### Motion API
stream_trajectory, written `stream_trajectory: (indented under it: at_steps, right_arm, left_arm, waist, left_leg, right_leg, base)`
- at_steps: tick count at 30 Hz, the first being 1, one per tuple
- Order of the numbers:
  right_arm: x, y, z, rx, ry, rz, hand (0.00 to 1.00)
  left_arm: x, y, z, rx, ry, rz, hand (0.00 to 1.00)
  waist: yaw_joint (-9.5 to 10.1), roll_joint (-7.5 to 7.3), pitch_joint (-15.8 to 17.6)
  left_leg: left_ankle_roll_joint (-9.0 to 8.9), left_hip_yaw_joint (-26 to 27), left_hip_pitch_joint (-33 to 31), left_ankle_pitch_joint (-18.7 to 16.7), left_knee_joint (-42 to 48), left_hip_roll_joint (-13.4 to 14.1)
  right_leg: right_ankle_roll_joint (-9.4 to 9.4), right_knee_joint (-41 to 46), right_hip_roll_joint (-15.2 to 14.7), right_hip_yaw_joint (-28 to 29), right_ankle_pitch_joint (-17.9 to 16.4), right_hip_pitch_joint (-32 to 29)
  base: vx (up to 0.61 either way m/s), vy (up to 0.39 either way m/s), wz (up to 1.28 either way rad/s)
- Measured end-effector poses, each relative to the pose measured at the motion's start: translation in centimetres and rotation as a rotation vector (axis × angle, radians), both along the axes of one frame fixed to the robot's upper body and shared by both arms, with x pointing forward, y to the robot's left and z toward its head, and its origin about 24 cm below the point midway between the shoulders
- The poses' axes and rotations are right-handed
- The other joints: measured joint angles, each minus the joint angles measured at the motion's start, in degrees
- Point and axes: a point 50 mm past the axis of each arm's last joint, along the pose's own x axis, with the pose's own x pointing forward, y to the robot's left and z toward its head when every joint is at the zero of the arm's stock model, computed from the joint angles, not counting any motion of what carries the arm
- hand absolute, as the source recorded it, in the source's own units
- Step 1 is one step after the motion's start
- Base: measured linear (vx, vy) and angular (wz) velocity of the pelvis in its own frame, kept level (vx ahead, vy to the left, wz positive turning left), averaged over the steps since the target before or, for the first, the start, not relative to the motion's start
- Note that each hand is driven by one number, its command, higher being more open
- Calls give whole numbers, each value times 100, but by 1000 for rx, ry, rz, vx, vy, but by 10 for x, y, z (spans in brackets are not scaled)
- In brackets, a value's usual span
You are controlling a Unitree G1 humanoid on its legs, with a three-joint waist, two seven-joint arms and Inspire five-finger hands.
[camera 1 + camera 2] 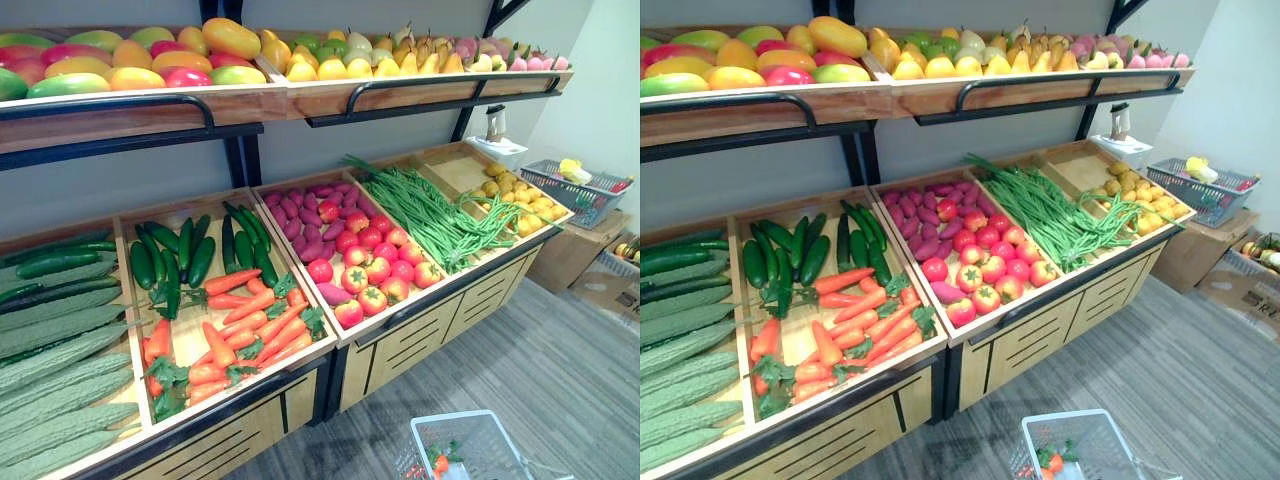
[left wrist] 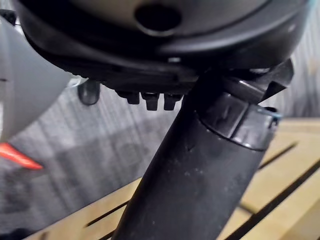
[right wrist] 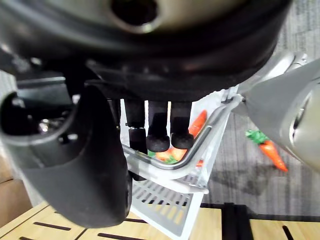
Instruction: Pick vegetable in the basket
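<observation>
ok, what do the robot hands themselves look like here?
Both are dark, near-black. The left robot hand has a rounded glossy casing with a round recess, and a thick matte black thumb with a shinier collar segment. The right robot hand has the same kind of casing, a bulbous glossy black thumb, and slim fingers ending in rounded pads.

Above the stand (image 1: 420,345) you have an upper shelf (image 1: 250,102) loaded with fruit: mangoes (image 1: 150,60) at its left end, yellow fruit (image 1: 330,68) and pears (image 1: 410,58) in the middle, pink fruit (image 1: 520,60) at the right end. Off to your right, past the stand's end, a spare grey basket (image 1: 560,192) sits on a cardboard box (image 1: 565,258) with something yellow inside it. Grey plank floor (image 1: 560,385) runs along the front.
</observation>
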Motion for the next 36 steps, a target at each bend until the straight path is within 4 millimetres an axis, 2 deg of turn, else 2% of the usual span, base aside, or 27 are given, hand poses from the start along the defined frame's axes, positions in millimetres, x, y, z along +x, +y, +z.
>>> stream_trajectory:
  at_steps: [2, 4, 6, 10, 12, 17, 27, 33, 36]
  right_arm:
    - [2, 8, -4, 34, 0, 23, 0]
    - [-1, 14, -7, 58, 26, 48, 0]
    - [-8, 14, -10, 60, 70, 74, 0]
    - [-12, 14, -12, 49, 131, 175, 0]
    - [-13, 13, -12, 41, 154, 219, 0]
    - [-18, 21, -15, 72, 189, 254, 0]
    - [-28, 18, -16, 66, 231, 256, 0]
    - [-29, 19, -16, 65, 237, 256, 0]
    - [-29, 23, -17, 74, 237, 255, 0]
  left_arm:
    - [18, -7, 0, -29, -63, -145, 100]
    - [26, -10, 0, -59, -91, -266, 100]
    - [28, -11, -2, -100, -63, -424, 100]
    - [33, -5, -3, -130, 12, -660, 100]
    - [35, -6, -3, -151, 25, -731, 100]
    - [37, -5, -4, -175, 67, -821, 100]
    - [35, -11, -5, -181, 99, -917, 100]
    - [34, -10, -5, -164, 133, -948, 100]
    - [31, -10, -6, -162, 159, -971, 100]
  waist:
    - [-18, 76, 120]
    - [-62, 113, 166]
    - [-140, 130, 185]
    - [-259, 51, 262]
    - [-304, 92, 287]
    - [-391, 144, 302]
    - [-541, 272, 260]
    - [-590, 258, 247]
    - [-591, 220, 249]
  left_leg:
    - [0, -4, 7, 0, 3, -7]
    - [1, -13, 9, 0, 21, -11]
    - [2, -17, 23, -1, 49, -29]
    - [23, 18, 108, -59, 36, -25]
    - [-3, 36, 178, -154, 11, -14]
    - [-43, 297, 307, -261, -15, -10]
    - [-45, 346, 320, -256, 395, -22]
    - [-44, 384, 371, -255, 461, -13]
    - [-44, 587, 469, -256, 526, 15]
  right_leg:
    - [0, -1, 0, 17, -3, -1]
    - [5, -2, 0, 34, -7, -1]
    - [6, -5, -1, 97, -8, -9]
    - [13, -10, 44, 227, 2, -14]
    - [33, -11, 90, 317, 21, -16]
    - [41, -8, 223, 646, 52, -122]
    - [73, 22, 382, 1131, 74, -222]
    - [69, 24, 447, 1268, 73, -223]
    - [30, 46, 551, 1469, 104, -233]
  base:
    - [-20, -14, -4]
    - [-16, -19, -5]
    - [-16, -21, -12]
    - [-31, -21, -14]
    - [-24, 1, -23]
    - [9, 6, -34]
    - [46, -18, -29]
    - [-9, -25, -12]
    - [-6, -26, -37]
